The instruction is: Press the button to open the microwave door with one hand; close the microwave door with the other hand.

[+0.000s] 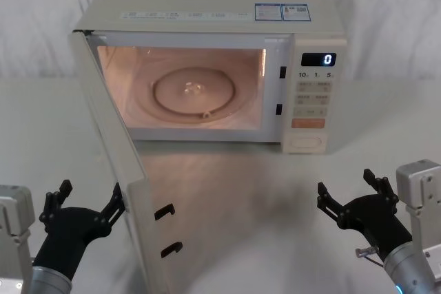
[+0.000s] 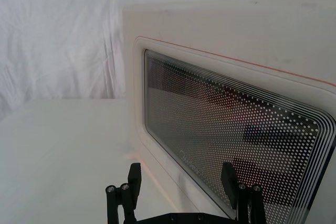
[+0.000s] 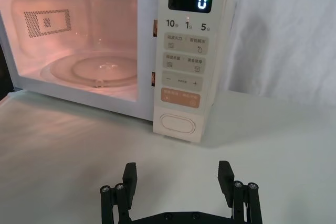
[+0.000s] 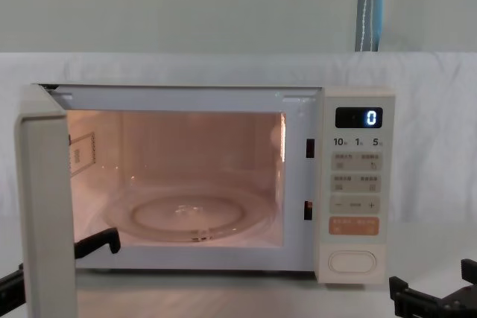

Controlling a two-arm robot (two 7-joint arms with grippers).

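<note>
White cloth is draping the wall behind a pale bench (image 1: 248,191) on which the microwave (image 1: 207,5) is sitting, its cavity glowing and its glass turntable (image 1: 195,92) lying bare.

The microwave door (image 1: 114,142) is standing wide open, swung out toward the robot's left side and hinged at the left edge, so the opening half looks done and the closing is not yet done. The button (image 3: 178,124) is sitting at the foot of the control panel (image 3: 189,51), under the orange key (image 3: 181,98).

The left gripper (image 1: 86,204) is hovering low just outside the door's glass face, jaws apart and holding nothing. The right gripper (image 1: 348,194) is hanging low on the right, well short of the panel, jaws apart and empty too.

Likely trouble lies in the push. Contact near the hinge would be giving little leverage, and a spread finger could be catching the door's edge. Too weak a push may be leaving the latch hooks (image 1: 165,228) short of their slots (image 1: 281,91), so the door would be resting ajar.
</note>
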